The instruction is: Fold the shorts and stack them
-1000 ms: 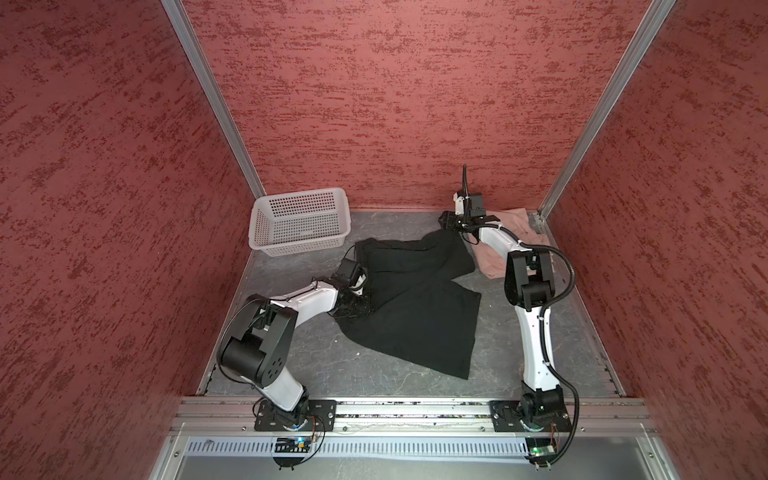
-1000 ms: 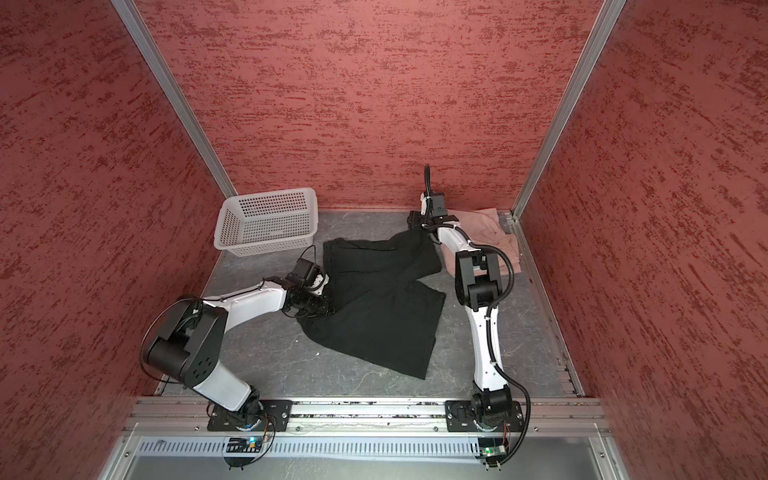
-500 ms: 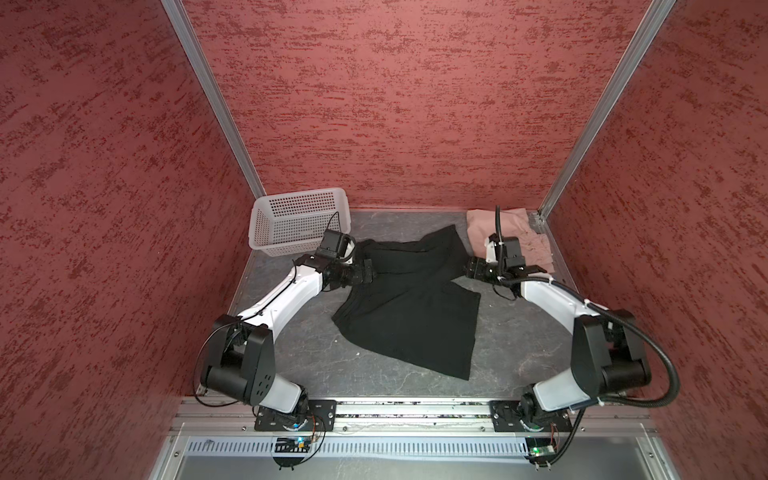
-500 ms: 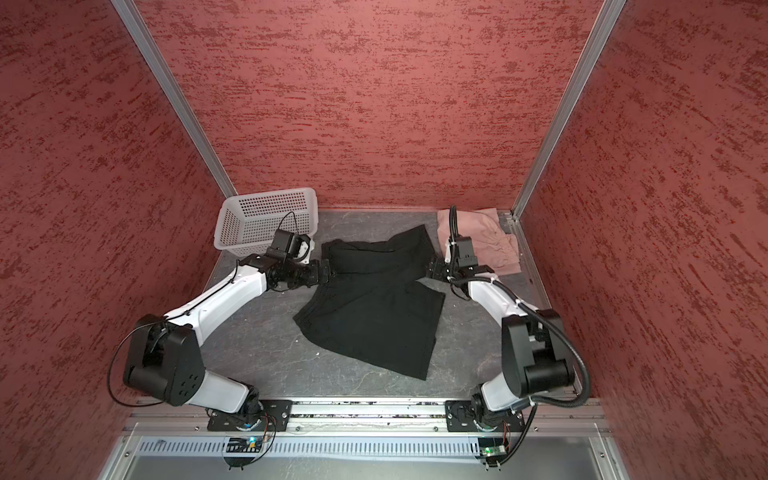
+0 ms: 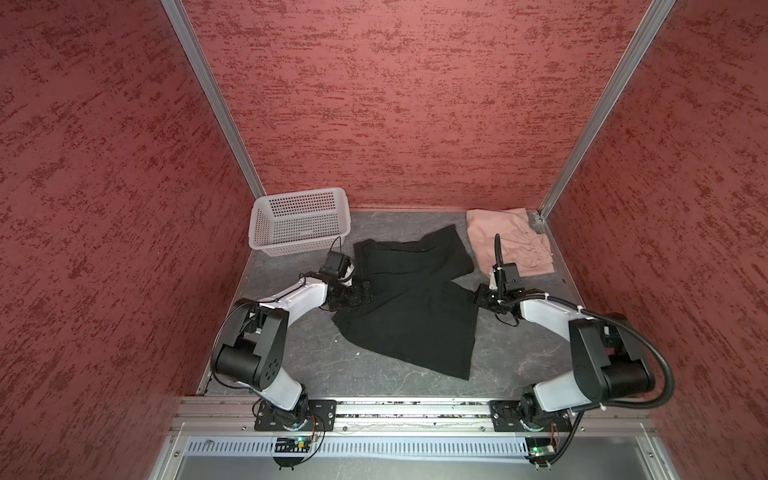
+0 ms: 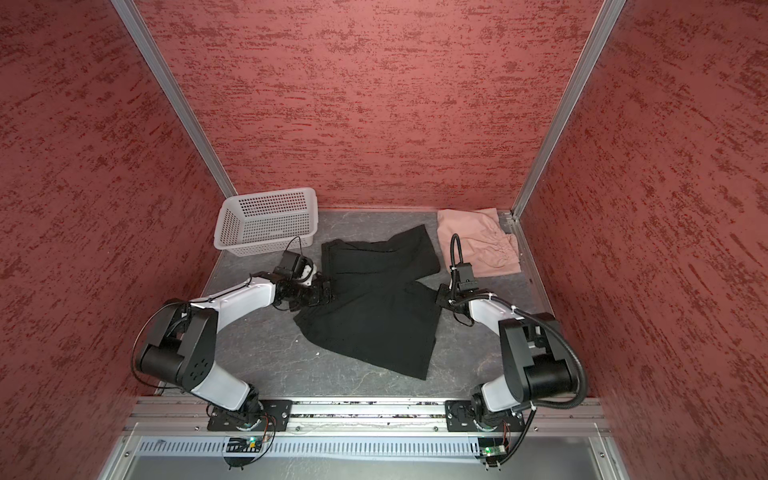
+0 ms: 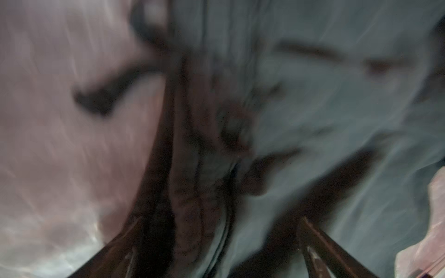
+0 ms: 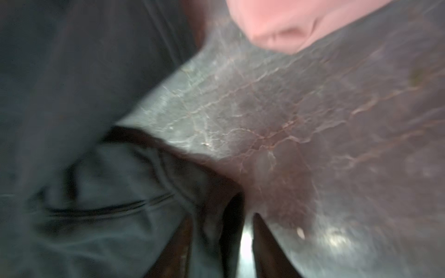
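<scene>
Black shorts: limp, light, likely best pinched at an edge. Left claw spread wide at the left edge. Right claw at the right hem, and I can't tell whether it grips.

Black shorts; pink shorts; white perforated basket.

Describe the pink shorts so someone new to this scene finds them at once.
Start at the red back wall, then drop to the far right corner of the grey table. The pink shorts lie there, beside the spread black shorts. They alone are pale pink, with a gathered waistband.
</scene>
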`<state>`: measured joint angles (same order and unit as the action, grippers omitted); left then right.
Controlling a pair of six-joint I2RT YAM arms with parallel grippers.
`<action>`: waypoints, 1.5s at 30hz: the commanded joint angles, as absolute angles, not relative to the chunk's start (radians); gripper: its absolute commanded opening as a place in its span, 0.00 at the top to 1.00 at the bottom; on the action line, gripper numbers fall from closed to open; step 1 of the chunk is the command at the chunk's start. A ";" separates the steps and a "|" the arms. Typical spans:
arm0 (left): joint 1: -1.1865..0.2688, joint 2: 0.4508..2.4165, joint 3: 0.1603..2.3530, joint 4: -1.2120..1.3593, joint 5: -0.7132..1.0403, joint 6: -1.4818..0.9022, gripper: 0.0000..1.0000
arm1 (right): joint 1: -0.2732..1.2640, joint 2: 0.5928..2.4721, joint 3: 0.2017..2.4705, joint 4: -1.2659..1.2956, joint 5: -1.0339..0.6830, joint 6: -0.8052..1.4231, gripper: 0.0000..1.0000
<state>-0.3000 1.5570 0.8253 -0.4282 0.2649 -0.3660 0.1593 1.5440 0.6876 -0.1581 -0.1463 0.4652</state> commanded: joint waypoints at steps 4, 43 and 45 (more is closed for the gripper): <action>-0.334 1.446 0.724 -0.387 0.290 -0.462 0.01 | 0.160 1.639 0.777 -0.083 -0.166 0.447 0.89; -0.172 1.985 1.284 -0.310 0.222 -0.249 0.34 | 0.119 2.009 1.266 -0.075 -0.262 0.270 0.40; -0.172 2.003 1.305 -0.310 0.227 -0.239 0.41 | 0.121 1.996 1.241 -0.049 -0.304 0.283 0.58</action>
<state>-0.1692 1.9732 1.2751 -0.3294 0.2314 -0.2604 0.1207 2.0151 1.2598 -0.1143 -0.2256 0.2749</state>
